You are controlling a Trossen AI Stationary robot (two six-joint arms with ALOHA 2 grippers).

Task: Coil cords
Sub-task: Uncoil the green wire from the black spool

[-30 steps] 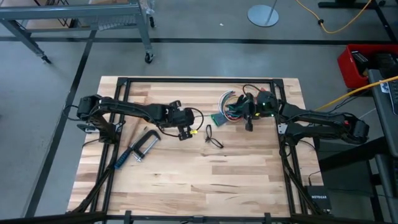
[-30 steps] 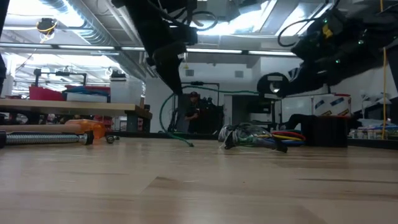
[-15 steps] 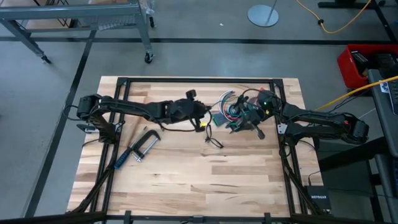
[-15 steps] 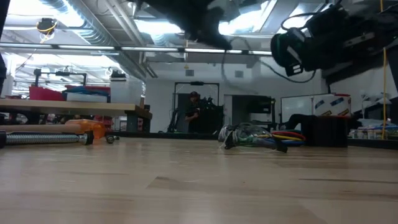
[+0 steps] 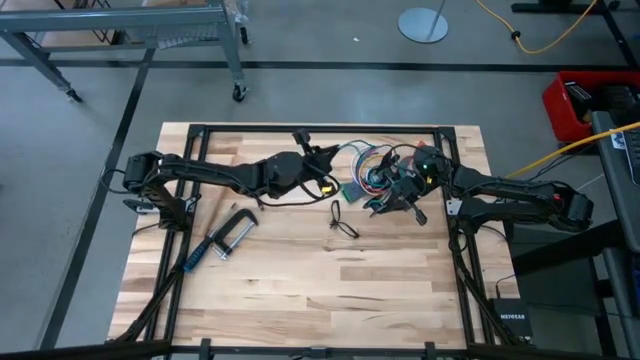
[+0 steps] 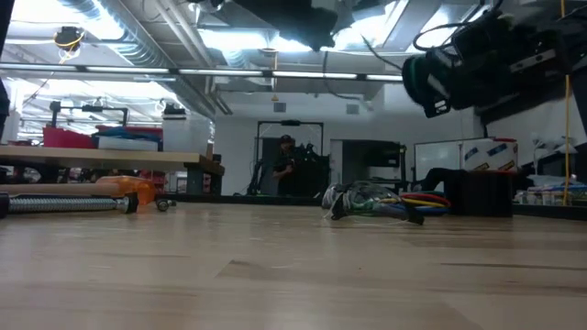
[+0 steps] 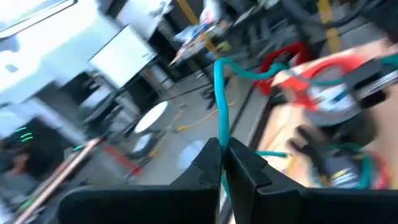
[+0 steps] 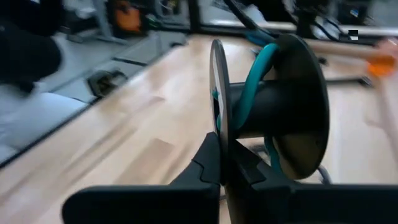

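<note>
On my left wrist camera the left gripper [image 7: 221, 163] has its jaws pressed together on a thin teal cord [image 7: 219, 93], which rises straight out from between the fingertips. On the right wrist camera the right gripper [image 8: 224, 163] is pinched on the thin flange of a dark spool [image 8: 273, 106], with the same teal cord wrapped round the hub just past the fingertips. From overhead, both grippers meet over the table [image 5: 300, 290] towards twelve o'clock, the multicoloured wire bundle [image 5: 362, 165] between them. A metal clamp [image 5: 222, 240] lies towards nine o'clock, well apart.
</note>
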